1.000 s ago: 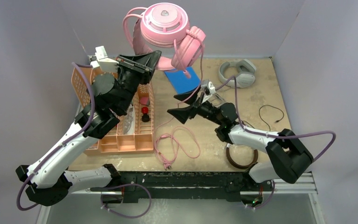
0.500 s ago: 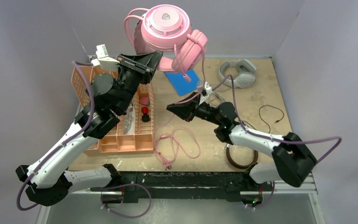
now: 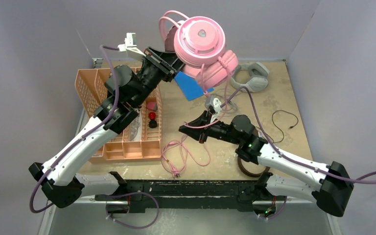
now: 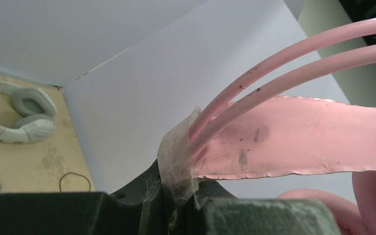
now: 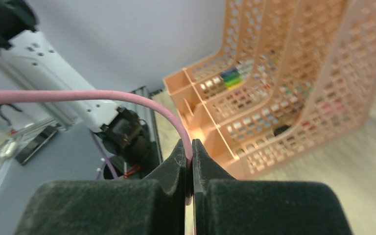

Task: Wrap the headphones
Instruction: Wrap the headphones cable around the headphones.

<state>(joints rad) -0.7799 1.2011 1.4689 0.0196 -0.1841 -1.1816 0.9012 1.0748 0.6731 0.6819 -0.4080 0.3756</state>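
Note:
The pink headphones [image 3: 200,41] hang high over the back of the table, and my left gripper [image 3: 172,63] is shut on their headband [image 4: 298,137], where two thin pink bands run out of the jaws. Their pink cable [image 3: 183,152] drops to loops on the table. My right gripper [image 3: 182,129] is shut on that cable [image 5: 127,98], which is pinched between the black fingertips [image 5: 190,152]. The light-grey headphones [image 3: 249,76] lie at the back right, also seen as the grey headset [image 4: 19,115]. The brown headphones [image 3: 252,169] lie partly hidden under my right arm.
An orange mesh basket [image 3: 132,142] with small items stands at the left, close to the right gripper as the orange basket [image 5: 284,88]. A blue card [image 3: 191,85] lies under the pink headphones. A thin black cable [image 3: 284,120] lies at the right. Grey walls enclose the table.
The right gripper has shut on the pink cable and shifted toward the near side. The left arm has carried the pink headphones to the right.

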